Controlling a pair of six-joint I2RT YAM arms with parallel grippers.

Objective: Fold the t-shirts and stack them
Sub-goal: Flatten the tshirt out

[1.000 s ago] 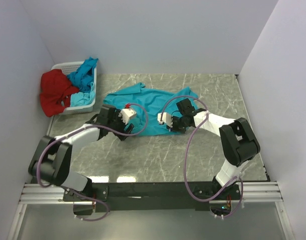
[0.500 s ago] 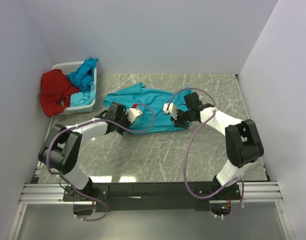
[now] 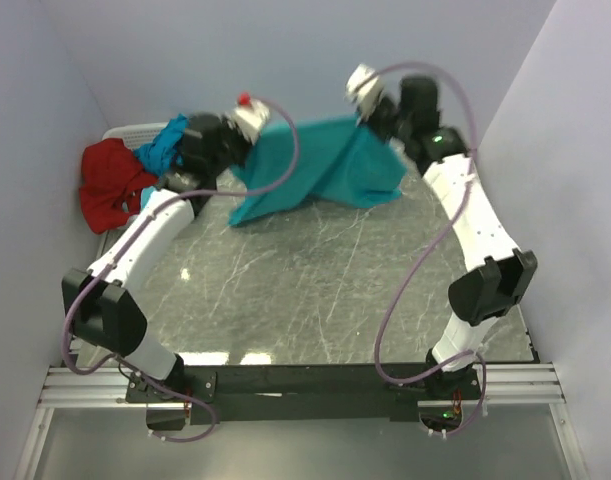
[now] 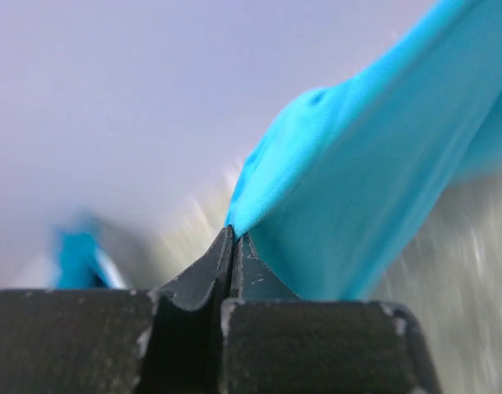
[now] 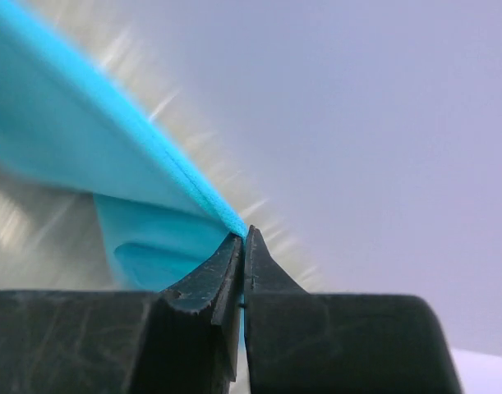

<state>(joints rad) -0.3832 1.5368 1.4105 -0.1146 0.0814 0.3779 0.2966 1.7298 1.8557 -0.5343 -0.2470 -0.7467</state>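
Observation:
A turquoise t-shirt hangs in the air over the back of the table, stretched between my two grippers. The left gripper is shut on its left edge, and the left wrist view shows the cloth pinched at the closed tips. My right gripper is shut on the right edge. In the right wrist view a hem of the shirt runs into the closed tips. The shirt's lower corner droops toward the table. A red t-shirt and another turquoise one lie in and over the basket.
The white plastic basket stands at the back left corner, partly behind my left arm. Grey walls close in the table at the back and on both sides. Purple cables loop off both arms.
The left gripper has shut on the shirt. Both arms have risen and swung toward the back wall, lifting the turquoise shirt off the table, where it lay spread a second ago.

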